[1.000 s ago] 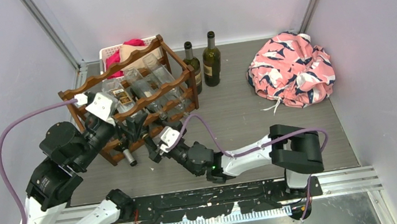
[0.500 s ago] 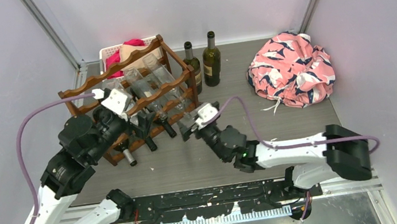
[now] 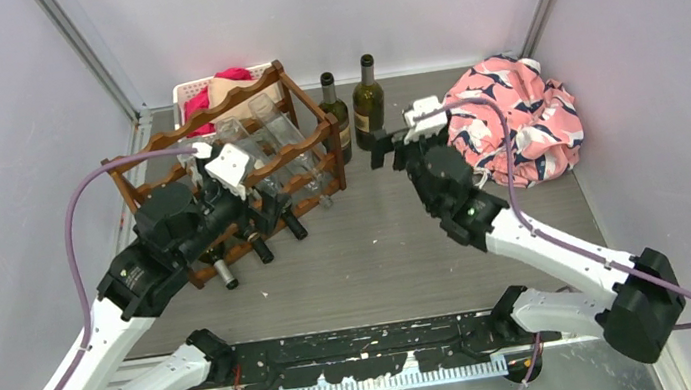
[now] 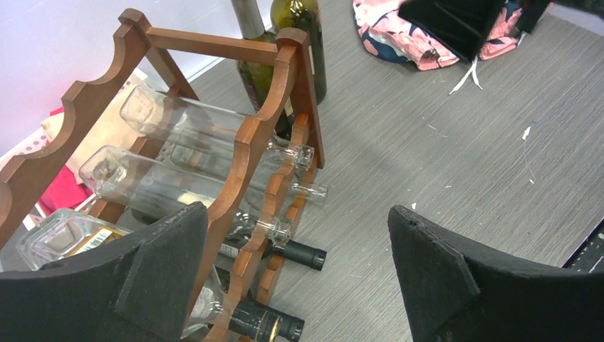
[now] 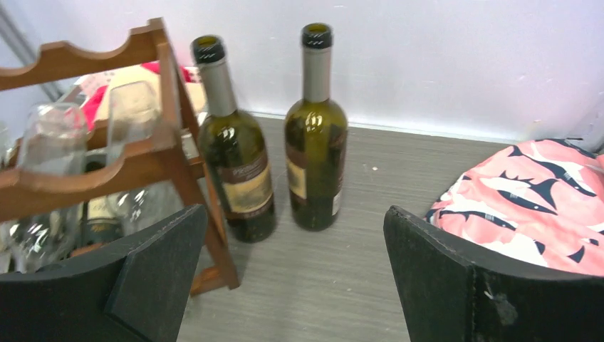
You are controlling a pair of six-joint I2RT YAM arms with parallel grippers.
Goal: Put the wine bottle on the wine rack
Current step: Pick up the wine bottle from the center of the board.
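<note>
Right gripper (image 5: pixel 295 246): fingers spread, empty, facing the bottle (image 5: pixel 316 146), which stands upright by a second bottle (image 5: pixel 238 171) just beside the rack (image 5: pixel 107 165). Left gripper (image 4: pixel 295 263): spread, empty, over the rack. Glass judged heavy, rigid, slick, breakable; grasp the body at the label.

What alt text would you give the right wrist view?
Two green wine bottles stand upright beyond the open right gripper. A wooden rack of clear bottles sits left, a pink patterned cloth right.
</note>
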